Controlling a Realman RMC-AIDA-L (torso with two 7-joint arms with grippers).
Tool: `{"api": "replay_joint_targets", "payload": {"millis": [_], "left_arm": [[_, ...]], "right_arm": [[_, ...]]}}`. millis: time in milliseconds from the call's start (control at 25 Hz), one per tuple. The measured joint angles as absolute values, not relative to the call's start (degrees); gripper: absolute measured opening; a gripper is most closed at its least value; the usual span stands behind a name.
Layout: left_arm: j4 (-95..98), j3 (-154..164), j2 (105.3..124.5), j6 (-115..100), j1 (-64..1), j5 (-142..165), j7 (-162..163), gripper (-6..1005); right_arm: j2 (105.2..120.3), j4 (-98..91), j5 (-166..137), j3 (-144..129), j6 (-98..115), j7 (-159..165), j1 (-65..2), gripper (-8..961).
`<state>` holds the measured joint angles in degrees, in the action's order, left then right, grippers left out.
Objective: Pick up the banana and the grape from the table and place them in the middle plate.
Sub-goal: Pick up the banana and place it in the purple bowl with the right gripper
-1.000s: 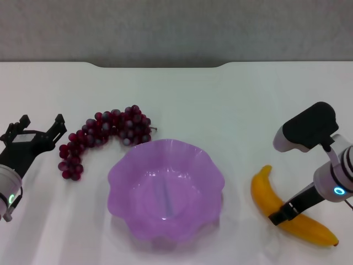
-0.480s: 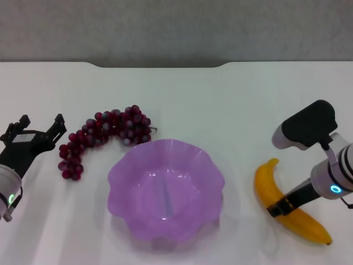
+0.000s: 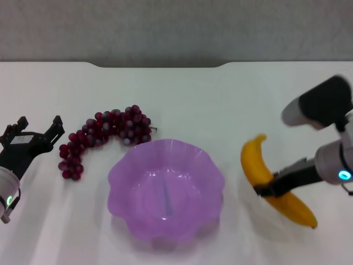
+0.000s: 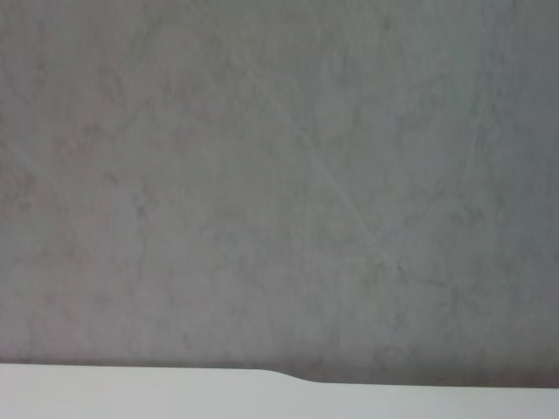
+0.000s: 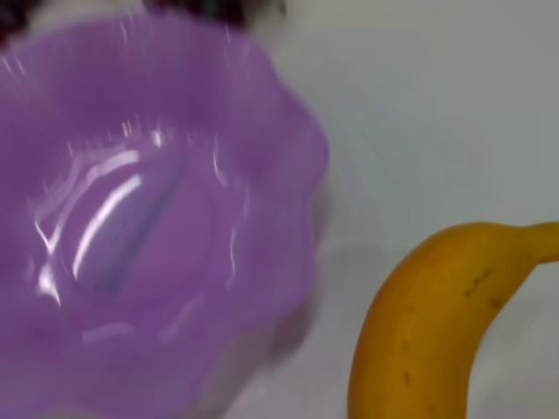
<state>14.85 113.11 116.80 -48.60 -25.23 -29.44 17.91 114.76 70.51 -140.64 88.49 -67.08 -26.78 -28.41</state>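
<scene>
We read the banana [image 3: 270, 182] as light, stiff and smooth-skinned, so a hold around its middle suits it best, and that is where the right tool [image 3: 265, 189] is clamped on it, at about 3 o'clock of the middle plate [image 3: 165, 190]; the fruit looks clear of the tabletop [image 3: 220, 99], its stem end toward 12 o'clock and its dark tip toward 5; a smooth skin could slip or swing in a narrow pinch, so we would carry it gently; the grape [image 3: 105, 135] is a soft, loose bunch lying on the tabletop at about 10 o'clock of the plate, touching or nearly touching its rim; we judge it best taken across its thick part, since berries crush or drop off easily; the left tool [image 3: 34, 132] hangs with its fingers spread apart, just beside the bunch at its 9 o'clock; the head view alone shows both tools, the bunch and the whole layout; the right wrist view shows close up the banana's freckled skin [image 5: 428, 323] beside the plate's wavy rim [image 5: 297, 148], with bare tabletop between them; the left wrist view gives only a grey wall [image 4: 279, 175] and a strip of tabletop edge
</scene>
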Motion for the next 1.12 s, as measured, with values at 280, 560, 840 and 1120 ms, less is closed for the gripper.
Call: {"api": "replay_joint_targets", "payload": {"millis": [280,560,840,1120], "left_arm": [[14.85,113.11,116.82,-48.60,-25.31,-29.44,17.92,875],[15.14,113.11,116.90,-48.60,-25.53,-29.44,17.83,875],[15.41,113.11,116.94,-48.60,-25.57,-29.44,17.71,876],[15.40,113.36,117.06,-48.60,-26.03,-29.44,17.85,874]], "right_arm": [[114.91,80.74,-131.20,89.42,-63.64,-31.08,-24.18,502],[114.72,78.70,-125.94,90.90,-59.61,-34.70,-24.40,503],[114.97,73.52,-124.36,84.24,-51.79,-35.79,-27.13,504],[115.04,68.29,-121.56,78.16,-44.96,-36.33,-30.70,505]]}}
